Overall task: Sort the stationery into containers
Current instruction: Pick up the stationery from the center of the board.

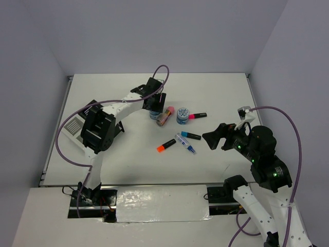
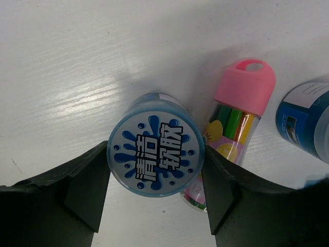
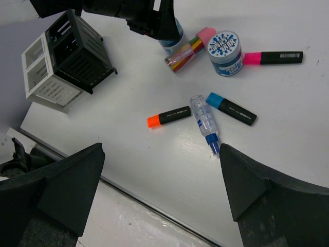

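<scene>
Far left: organizer, blk half joined to wht-grey half, parked by table's left edge. Out of the working area but w/in L arm's reach; partly hidden under that arm in top view. Can't tell if anything's inside.

Next: L gripper, clamped on jar. Comes from above, pads against both sides of the round wall, lid facing the wrist cam. Sensible, since the flat wide lid gives nothing to pinch and the sides do. Prob. not lifted off the table, as its base looks down on the surface from R wrist view.

Touching the jar: tube, pink cap, lying on its side. Overlapped by one finger in wrist view, so likely to get nudged on lift.

Just beside: 2nd jar, upright, then pink marker, flat.

Nearer the bases, a loose group, all flat and close together: orange marker, clear pen w/ blue tip, blue marker. Easy picks, but w/ little room for fingers where the ends nearly meet.

Right: R gripper, fingers wide apart, holding nothing, hanging above the near table and facing the marker group. Prob. held back to avoid clashing w/ L arm.

Surface: table, white, faint grain, slight sheen under the light, shiny strip along near edge. Room: plain pale grey-lilac walls on three sides.
</scene>
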`<state>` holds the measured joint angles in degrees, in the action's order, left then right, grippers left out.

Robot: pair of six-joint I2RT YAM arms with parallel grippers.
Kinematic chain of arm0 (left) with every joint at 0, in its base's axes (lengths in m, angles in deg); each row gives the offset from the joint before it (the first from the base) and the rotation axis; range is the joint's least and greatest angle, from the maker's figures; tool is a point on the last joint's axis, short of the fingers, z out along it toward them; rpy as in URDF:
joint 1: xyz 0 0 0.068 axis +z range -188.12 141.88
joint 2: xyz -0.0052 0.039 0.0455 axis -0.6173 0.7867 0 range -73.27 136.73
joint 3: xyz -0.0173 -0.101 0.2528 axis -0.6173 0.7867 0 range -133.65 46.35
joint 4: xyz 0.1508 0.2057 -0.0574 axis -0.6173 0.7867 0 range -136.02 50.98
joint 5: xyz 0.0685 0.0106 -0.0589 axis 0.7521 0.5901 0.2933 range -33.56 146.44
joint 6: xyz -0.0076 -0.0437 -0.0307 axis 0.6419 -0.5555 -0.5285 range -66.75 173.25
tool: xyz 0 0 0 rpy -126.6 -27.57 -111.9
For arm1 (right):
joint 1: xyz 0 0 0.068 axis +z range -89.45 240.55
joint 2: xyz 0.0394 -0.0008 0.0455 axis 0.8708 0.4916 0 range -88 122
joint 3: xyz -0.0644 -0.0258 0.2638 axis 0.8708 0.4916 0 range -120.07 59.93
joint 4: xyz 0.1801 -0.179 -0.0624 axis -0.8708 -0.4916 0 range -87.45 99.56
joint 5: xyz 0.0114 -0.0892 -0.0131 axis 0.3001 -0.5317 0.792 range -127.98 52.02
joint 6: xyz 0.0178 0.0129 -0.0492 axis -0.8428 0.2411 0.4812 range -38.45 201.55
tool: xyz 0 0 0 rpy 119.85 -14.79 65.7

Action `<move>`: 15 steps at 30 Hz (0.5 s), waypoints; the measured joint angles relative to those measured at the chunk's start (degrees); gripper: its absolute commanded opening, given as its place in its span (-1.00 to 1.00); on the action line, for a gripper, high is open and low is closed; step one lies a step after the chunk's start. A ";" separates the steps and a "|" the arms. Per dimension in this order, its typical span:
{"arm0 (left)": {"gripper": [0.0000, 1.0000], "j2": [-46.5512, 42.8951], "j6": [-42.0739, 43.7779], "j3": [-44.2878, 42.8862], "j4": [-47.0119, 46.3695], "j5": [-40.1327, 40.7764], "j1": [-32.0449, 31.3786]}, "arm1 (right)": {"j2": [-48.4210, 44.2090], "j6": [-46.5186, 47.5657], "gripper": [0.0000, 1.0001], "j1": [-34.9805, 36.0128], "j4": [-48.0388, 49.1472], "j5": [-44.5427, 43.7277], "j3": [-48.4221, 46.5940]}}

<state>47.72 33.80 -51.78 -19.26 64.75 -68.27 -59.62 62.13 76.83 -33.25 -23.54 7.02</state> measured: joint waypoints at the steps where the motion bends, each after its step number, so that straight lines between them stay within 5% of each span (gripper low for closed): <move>1: -0.50 0.02 -0.02 -0.09 0.07 0.04 0.00 | 0.00 0.00 0.99 0.00 0.00 0.00 0.02; 6: -0.99 0.46 -0.02 -1.16 1.25 0.46 0.00 | 0.00 0.00 0.99 0.00 0.00 0.00 0.02; 15: -1.00 0.61 -0.02 -2.29 3.30 2.05 0.00 | 0.00 0.00 0.99 0.00 0.02 0.00 0.04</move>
<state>48.33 33.78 -54.07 -15.96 66.81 -68.27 -59.62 62.13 76.83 -33.23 -23.54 7.07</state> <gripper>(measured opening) 0.762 0.996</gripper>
